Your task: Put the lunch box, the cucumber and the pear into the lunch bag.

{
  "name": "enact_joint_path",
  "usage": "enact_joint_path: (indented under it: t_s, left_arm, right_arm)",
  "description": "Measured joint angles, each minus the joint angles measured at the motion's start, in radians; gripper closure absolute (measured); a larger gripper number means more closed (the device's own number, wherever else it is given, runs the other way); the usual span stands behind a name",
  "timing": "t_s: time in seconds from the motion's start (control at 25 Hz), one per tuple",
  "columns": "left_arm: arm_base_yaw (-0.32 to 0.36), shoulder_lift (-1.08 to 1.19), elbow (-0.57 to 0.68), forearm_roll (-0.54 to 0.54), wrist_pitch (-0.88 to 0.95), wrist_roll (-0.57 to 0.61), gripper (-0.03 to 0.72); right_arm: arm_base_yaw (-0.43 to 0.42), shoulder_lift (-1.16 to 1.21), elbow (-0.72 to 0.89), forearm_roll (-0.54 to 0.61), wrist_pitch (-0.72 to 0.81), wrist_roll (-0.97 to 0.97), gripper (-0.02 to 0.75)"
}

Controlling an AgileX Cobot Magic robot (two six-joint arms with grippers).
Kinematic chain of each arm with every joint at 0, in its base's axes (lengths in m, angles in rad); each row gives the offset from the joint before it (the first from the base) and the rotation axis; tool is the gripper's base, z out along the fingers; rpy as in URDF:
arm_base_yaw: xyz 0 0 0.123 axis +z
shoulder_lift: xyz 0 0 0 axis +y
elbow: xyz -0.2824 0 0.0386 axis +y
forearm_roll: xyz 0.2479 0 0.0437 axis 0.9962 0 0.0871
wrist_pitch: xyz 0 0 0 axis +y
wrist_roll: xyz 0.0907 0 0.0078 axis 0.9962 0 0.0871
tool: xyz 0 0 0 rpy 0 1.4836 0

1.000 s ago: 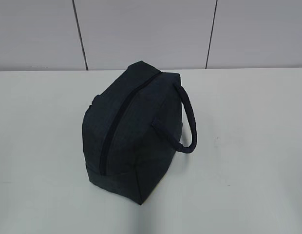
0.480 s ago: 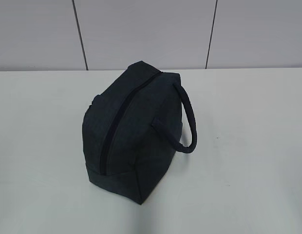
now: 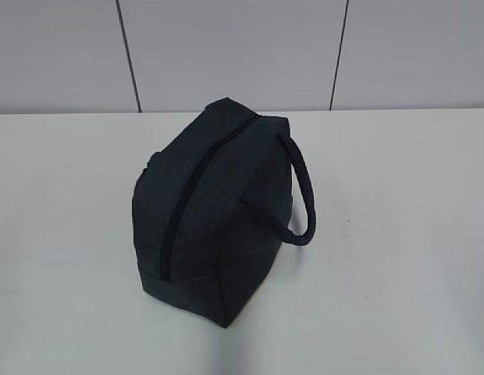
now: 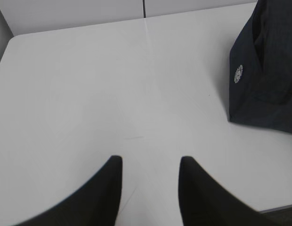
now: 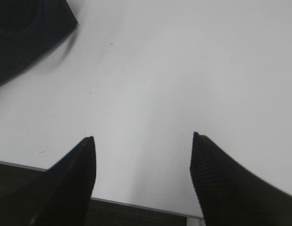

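You're looking at the lunch bag sitting alone on the table, dark navy and boxy, its long zipper running closed along the top from the far end toward you. Its looped strap handle is arching off the right side, and the left wrist view is showing a small round white emblem on one end panel.

The table is lying white and matte, and pale grey wall panels split by 2 dark seams are standing behind it.

Your left gripper is hovering over bare table with its jaws apart and holding nothing; the bag is sitting well off to its upper right. Your right gripper is hanging near the table's front edge, jaws spread wide and holding nothing, with a corner of the bag showing well away at the upper left. Neither gripper is touching the bag.
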Motion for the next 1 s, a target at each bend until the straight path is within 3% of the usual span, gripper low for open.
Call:
enact_joint_path:
  t_s: [1.0]
  left_arm:
    - [0.0, 0.0, 0.0, 0.0, 0.0, 0.0, 0.447]
  right_arm:
    - [0.0, 0.0, 0.0, 0.0, 0.0, 0.0, 0.241]
